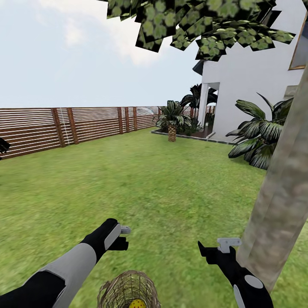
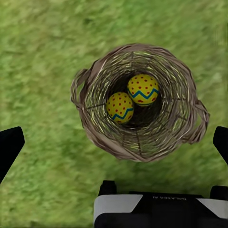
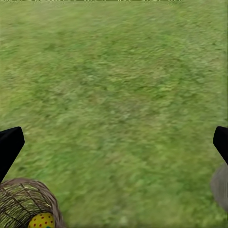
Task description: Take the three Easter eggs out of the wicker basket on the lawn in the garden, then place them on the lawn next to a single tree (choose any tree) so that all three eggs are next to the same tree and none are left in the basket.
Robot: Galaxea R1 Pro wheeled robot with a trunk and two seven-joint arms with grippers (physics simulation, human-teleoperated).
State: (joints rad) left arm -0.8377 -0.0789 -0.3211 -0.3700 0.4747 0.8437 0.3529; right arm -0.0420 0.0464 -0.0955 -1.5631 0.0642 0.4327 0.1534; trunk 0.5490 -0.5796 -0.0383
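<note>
The wicker basket sits on the lawn just below my left gripper, which hangs above it open and empty, its fingertips wide apart. Two Easter eggs, yellow with blue zigzags and red dots, lie side by side in the basket's bottom. In the head view the basket is at the lower edge with one egg showing. My right gripper is open over bare grass, beside the tree. The right wrist view catches the basket and an egg.
A brown slatted fence bounds the lawn at the back left. A white house with palms and broad-leaved shrubs stands at the back right. Open grass stretches ahead between the arms and the fence.
</note>
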